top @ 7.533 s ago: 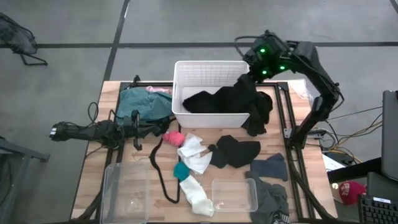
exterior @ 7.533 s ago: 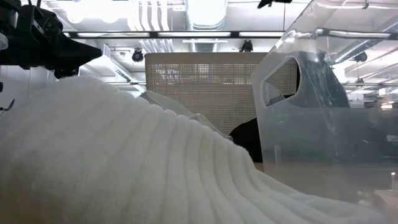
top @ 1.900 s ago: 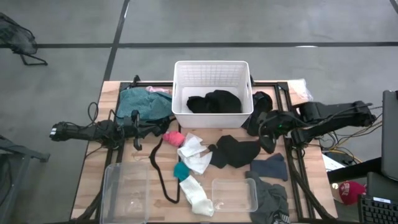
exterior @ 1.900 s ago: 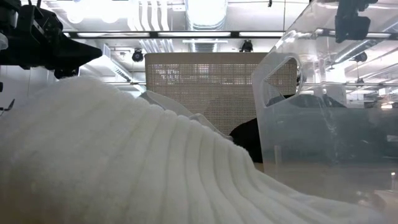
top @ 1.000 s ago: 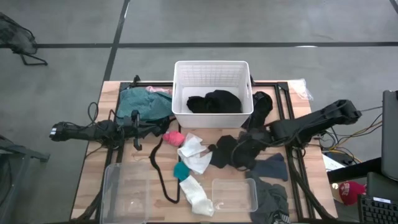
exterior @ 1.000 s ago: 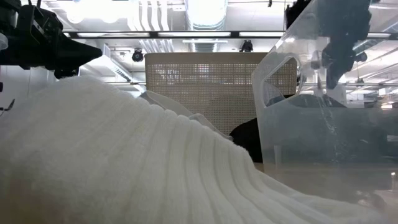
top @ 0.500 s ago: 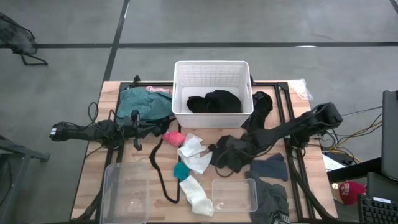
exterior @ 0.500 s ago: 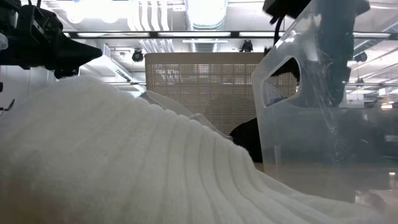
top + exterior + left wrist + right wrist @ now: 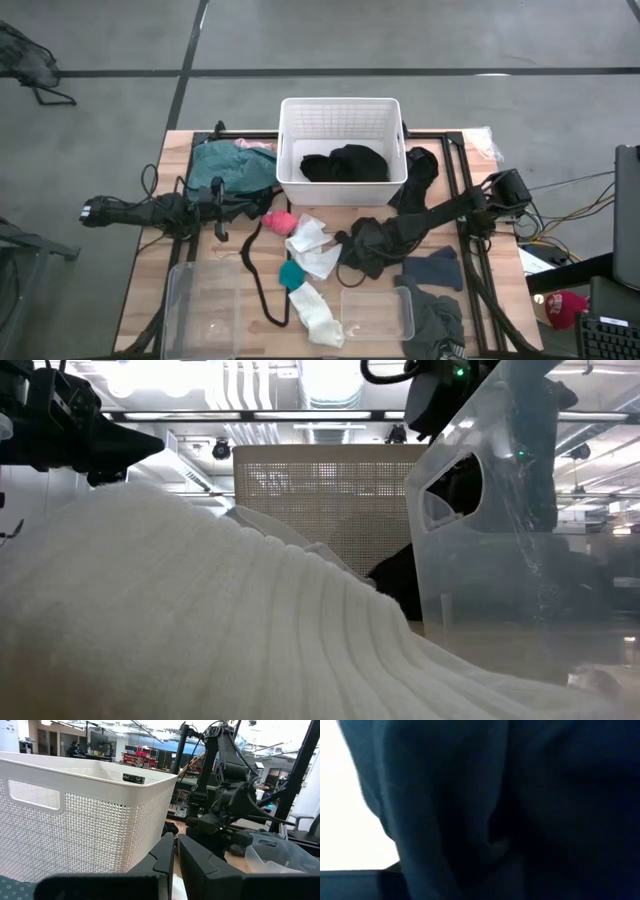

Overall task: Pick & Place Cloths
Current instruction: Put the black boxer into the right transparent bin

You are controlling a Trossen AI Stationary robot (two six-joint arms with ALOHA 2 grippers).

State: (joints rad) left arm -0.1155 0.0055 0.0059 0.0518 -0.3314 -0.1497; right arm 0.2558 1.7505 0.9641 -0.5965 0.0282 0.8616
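We see the right gripper [image 9: 362, 243] down on the black cloth [image 9: 372, 245] mid-bench, before the white basket [image 9: 341, 113], its jaws hidden so we cannot tell, left gripper [image 9: 175, 851] beside the basket, jaws closed

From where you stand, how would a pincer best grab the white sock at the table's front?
I'd pinch the white sock across its narrow middle, coming straight down from above. It lies flat and elongated on the table, so a pinch across its width should gather enough fabric. Its upper end touches the teal bit and the black cord runs close on its left, so gripping lower down probably avoids both.
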